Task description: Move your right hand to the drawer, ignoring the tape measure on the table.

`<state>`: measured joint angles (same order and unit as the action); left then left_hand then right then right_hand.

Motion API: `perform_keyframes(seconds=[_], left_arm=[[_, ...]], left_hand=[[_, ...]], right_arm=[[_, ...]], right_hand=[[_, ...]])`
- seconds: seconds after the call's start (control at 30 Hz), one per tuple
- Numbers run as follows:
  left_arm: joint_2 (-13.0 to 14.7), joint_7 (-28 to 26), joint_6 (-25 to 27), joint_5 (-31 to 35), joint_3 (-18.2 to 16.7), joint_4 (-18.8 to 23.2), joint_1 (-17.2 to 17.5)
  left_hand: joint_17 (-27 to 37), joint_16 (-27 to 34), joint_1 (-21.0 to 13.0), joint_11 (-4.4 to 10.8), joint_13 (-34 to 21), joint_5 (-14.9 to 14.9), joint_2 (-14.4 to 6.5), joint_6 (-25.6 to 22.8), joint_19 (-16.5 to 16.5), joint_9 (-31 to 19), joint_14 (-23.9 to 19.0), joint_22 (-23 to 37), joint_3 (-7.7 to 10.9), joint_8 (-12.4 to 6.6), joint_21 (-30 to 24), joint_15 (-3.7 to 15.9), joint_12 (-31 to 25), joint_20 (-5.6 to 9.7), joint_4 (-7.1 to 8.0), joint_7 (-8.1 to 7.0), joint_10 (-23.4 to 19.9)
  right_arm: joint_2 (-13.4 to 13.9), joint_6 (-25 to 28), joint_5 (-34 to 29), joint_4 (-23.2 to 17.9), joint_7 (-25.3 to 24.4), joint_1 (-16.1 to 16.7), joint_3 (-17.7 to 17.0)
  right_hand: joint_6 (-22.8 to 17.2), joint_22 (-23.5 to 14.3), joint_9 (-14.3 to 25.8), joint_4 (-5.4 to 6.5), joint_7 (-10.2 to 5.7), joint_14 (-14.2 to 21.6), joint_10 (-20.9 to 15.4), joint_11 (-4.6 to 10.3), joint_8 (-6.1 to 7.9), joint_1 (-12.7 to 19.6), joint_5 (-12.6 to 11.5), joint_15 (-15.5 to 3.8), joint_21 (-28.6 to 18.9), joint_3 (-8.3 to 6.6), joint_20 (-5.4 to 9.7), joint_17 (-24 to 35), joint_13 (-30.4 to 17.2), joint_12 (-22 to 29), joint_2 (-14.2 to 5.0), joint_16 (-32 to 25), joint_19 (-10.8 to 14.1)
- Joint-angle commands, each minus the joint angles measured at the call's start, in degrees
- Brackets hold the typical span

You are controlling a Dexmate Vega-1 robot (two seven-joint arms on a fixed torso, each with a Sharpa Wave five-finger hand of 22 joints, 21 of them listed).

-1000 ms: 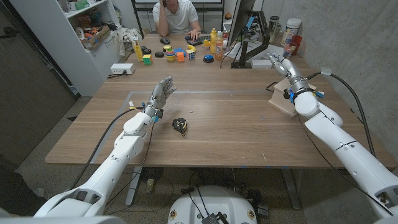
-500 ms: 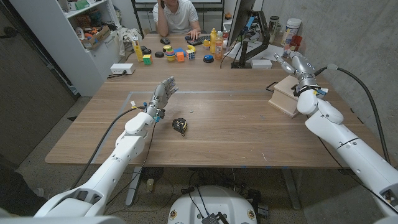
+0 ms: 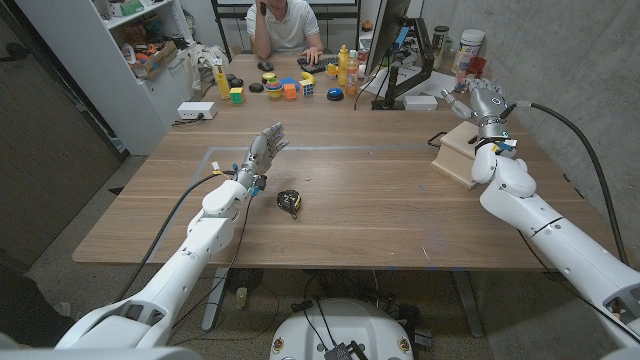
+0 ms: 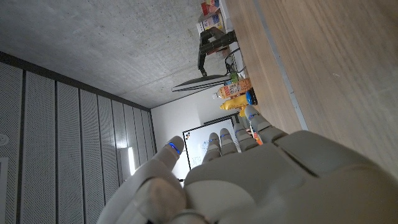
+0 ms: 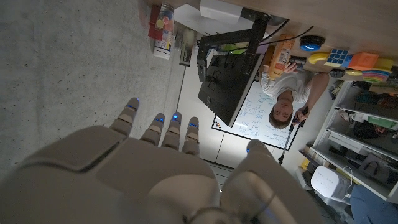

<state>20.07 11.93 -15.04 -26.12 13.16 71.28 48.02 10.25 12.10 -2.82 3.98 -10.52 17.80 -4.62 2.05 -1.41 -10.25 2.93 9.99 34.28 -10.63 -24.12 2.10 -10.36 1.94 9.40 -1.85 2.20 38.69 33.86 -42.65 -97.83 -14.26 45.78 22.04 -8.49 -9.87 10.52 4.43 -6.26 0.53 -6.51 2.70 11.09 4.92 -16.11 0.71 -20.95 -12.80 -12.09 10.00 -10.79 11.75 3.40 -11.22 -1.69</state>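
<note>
Over at two o'clock on the wooden desk [image 3: 380, 215] sits the small light-wood drawer [image 3: 462, 155] box, close to the desk's right edge, and the right hand [image 3: 484, 102] hovers just above its far end, fingers spread and holding nothing. From the wrist camera on that arm the fingers [image 5: 163, 129] point off toward a dark monitor [image 5: 229, 79] and a person [image 5: 290, 93] seated behind the desk, resting a hand by a clutter of coloured blocks [image 3: 290, 88] and yellow bottles [image 3: 349, 68] at twelve o'clock. Near the desk's middle, a touch toward seven o'clock, lies the black and yellow tape measure [image 3: 290, 202], untouched and well apart from the drawer. The left hand [image 3: 261, 154] is raised at about ten o'clock, just beside the tape measure but clear of it, fingers straight and close together, gripping nothing. A white box [image 3: 197, 111] rests at the far left edge.
</note>
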Motion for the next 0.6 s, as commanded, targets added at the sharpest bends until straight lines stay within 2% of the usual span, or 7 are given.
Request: perform_keyframes(seconds=[0.03, 0.3, 0.6], left_arm=[[0.26, 0.57, -0.39, -0.15, 0.30, -0.19, -0.07], [0.55, 0.08, 0.21, 0.08, 0.31, -0.42, -0.06], [0.36, 0.47, -0.01, 0.05, 0.54, -1.00, -0.51]], left_hand=[[0.22, 0.17, 0.03, 0.50, -0.16, 0.36, -4.21, 0.30, -0.45, -0.31, 0.37, 0.28, 0.35, -0.27, 0.09, 1.65, -0.26, 3.00, -0.02, -0.29, -0.03], [0.21, 0.16, 0.01, 0.51, -0.16, 0.36, -4.22, 0.34, -0.51, -0.31, 0.36, 0.28, 0.36, -0.25, 0.26, 1.58, -0.24, 3.00, -0.05, -0.30, 0.02], [0.20, 0.11, 0.00, 0.47, -0.16, 0.37, -4.22, 0.44, -0.54, -0.31, 0.42, 0.29, 0.36, -0.22, 0.49, 1.56, -0.23, 3.01, -0.06, -0.26, 0.04]], right_arm=[[-2.21, 9.82, -6.05, 6.94, 7.60, -6.21, 6.19], [-2.70, 10.83, -3.52, 9.27, 7.85, -7.02, 6.26], [-2.44, 12.18, -1.08, 10.75, 7.47, -7.14, 6.20]], right_hand=[[-0.10, -0.13, 0.30, 0.28, -0.58, -0.23, 0.42, 0.19, 0.15, -0.84, -0.21, 0.14, 0.52, 0.90, -0.24, 0.32, -0.19, -0.15, 0.75, 0.18, 0.60], [-0.46, -0.14, 0.37, 1.32, -1.46, -0.25, 0.65, 0.04, 0.20, -2.92, 0.02, 0.20, 1.22, 2.40, -0.29, 0.46, -0.23, -0.13, 1.63, 0.14, 0.62], [-0.01, -0.14, 0.38, 1.81, -1.55, -0.27, 0.71, 0.03, -0.01, -3.75, 0.08, 0.43, 1.64, 3.19, -0.29, 0.48, -0.25, -0.09, 2.09, 0.15, 0.69]])
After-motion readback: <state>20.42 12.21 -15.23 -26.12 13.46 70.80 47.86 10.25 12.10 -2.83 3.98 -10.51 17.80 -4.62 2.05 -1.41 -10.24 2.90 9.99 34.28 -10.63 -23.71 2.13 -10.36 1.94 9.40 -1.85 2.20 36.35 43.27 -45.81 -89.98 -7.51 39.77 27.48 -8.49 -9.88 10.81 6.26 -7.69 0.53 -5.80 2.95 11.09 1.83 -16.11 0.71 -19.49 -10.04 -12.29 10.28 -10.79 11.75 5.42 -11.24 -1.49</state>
